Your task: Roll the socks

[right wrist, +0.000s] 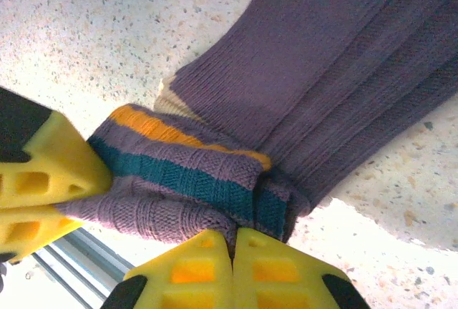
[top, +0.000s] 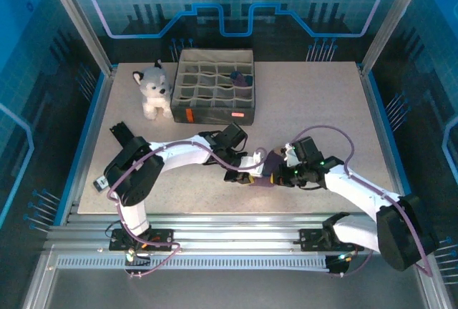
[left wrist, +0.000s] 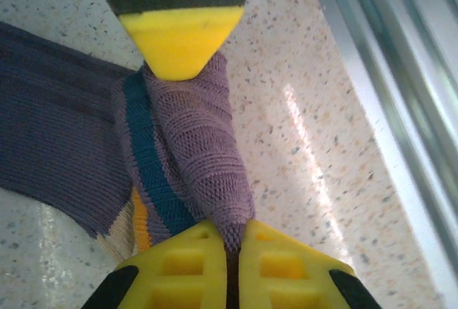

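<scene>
The socks (top: 262, 176) lie bunched at the table's near middle, between the two grippers. In the left wrist view the socks (left wrist: 189, 144) are purple knit with a teal stripe and a bit of orange. My left gripper (left wrist: 235, 233) is shut on a pinched purple fold of them. The right gripper's yellow fingertip (left wrist: 179, 37) presses the far end of that fold. In the right wrist view my right gripper (right wrist: 233, 234) is shut on the striped cuff end of the socks (right wrist: 322, 73). The left gripper's yellow fingers (right wrist: 43, 180) hold the same bundle from the left.
A grey divided organiser box (top: 215, 116) stands at the back of the table, with a dark rolled item (top: 241, 78) in one cell. A grey-and-white plush husky (top: 154, 91) sits to its left. The aluminium rail (left wrist: 401, 109) of the near table edge runs close by.
</scene>
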`<action>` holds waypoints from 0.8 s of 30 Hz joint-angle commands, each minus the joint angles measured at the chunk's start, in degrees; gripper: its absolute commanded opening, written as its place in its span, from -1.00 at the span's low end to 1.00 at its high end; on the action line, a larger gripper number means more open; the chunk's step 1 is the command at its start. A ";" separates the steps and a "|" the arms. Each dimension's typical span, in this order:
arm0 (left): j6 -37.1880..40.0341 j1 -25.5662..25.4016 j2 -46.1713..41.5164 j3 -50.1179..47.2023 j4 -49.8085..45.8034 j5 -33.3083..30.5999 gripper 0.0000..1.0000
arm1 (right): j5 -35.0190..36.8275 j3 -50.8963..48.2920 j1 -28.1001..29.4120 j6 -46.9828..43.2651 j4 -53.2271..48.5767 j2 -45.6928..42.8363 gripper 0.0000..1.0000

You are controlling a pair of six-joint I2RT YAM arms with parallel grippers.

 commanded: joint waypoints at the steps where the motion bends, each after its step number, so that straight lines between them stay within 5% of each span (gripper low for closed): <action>1: -10.82 0.07 2.68 3.93 -13.89 3.43 -0.98 | 2.53 1.94 -2.53 -2.75 -6.95 1.65 -1.00; 14: -19.76 2.79 15.85 17.08 -26.36 6.73 -1.00 | 4.10 1.27 -2.73 -3.65 -8.68 0.48 -0.93; 24: -21.04 4.00 20.04 22.82 -33.06 9.05 -1.00 | 2.76 0.89 -0.75 -5.91 -3.32 -2.99 -0.11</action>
